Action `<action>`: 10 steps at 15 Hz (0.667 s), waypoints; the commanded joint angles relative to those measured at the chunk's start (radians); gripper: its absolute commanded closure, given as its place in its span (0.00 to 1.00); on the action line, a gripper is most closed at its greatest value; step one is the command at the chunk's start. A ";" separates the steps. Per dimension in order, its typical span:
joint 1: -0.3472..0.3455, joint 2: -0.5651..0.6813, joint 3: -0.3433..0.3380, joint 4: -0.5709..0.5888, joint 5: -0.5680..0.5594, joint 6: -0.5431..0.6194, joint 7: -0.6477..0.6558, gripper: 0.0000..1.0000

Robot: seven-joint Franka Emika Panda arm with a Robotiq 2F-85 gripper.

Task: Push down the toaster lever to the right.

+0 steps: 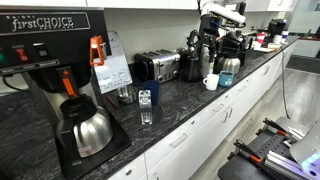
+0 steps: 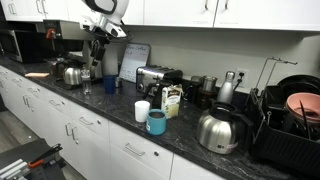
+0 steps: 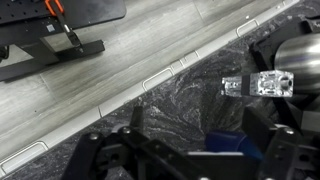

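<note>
Status: the task is looking unstarted. One toaster [image 2: 158,77] is sitting toward the back of the counter [image 1: 185,100], roughly midway along it. Its lever is too small to make out in any view, so whether it is up or down cannot be told.

The gripper [image 2: 97,57] is hanging over the counter, near a glass block [image 2: 72,73] and a dark blue cup [image 2: 110,84], close to the toaster. In the wrist view the jaws are standing apart and are clamping nothing; that camera is looking down on the counter edge and the floor, and the toaster is not showing in it.

Judged remaining: moving over to the toaster, finding the right-hand lever, setting a finger on top of it and pressing down. That is the whole task.

Count:
- toaster: 1
- gripper: 1
- steel carafe [image 2: 218,130]: 2
- blue mug [image 2: 157,122]: 1
- white cup [image 2: 142,110]: 1
- coffee machine [image 1: 45,40]: 1
</note>
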 commanded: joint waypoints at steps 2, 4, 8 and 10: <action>-0.029 0.079 -0.015 0.068 0.113 0.171 0.063 0.00; -0.039 0.129 -0.020 0.090 0.143 0.291 0.104 0.00; -0.042 0.233 -0.028 0.111 0.143 0.545 0.231 0.00; -0.041 0.228 -0.030 0.093 0.124 0.545 0.212 0.00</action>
